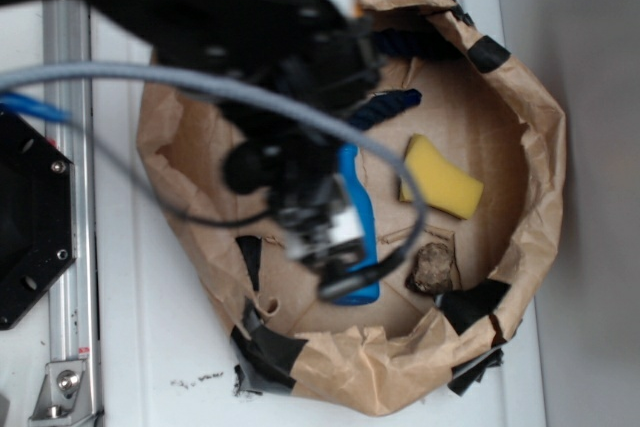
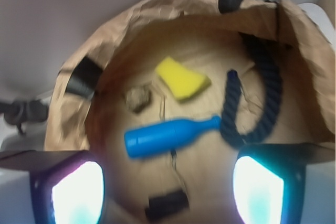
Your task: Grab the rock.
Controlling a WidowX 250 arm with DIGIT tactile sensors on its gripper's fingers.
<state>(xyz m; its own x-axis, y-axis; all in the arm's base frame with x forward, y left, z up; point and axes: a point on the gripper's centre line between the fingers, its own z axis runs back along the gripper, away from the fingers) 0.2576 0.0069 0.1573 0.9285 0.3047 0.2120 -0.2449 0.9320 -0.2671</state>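
**A:** Where is the rock point(image 1: 432, 267) sitting?

**B:** On the floor of the brown paper nest point(image 1: 530, 127), the crumpled ring patched with black tape. Taking the yellow sponge point(image 1: 440, 179) as the landmark: in the exterior view the rock lies just below the sponge, near it but not touching, close to the nest's lower wall and a strip of tape. In the wrist view the rock point(image 2: 137, 98) is a blurred brown lump just left of the sponge point(image 2: 181, 78).

**B:** The blue bottle point(image 2: 168, 136) lies on its side below the sponge in the wrist view, neck pointing right toward the dark rope point(image 2: 239, 114). The rope curls to the right of the sponge along the nest's wall.

**A:** And the end effector?

**B:** The end effector point(image 2: 168, 192) hangs above the nest with nothing between its fingers. In the wrist view its two fingers point(image 2: 79, 192) sit at the lower corners, glowing pale, well apart, with the bottle and bare paper visible between them. In the exterior view the black arm covers the left half of the nest, left of the sponge, and the end effector point(image 1: 335, 247) overlaps the bottle point(image 1: 360, 227). It is apart from the rock.

**A:** What carries the nest?

**B:** A white counter point(image 1: 150, 367), with a metal rail point(image 1: 70, 247) along its left side.
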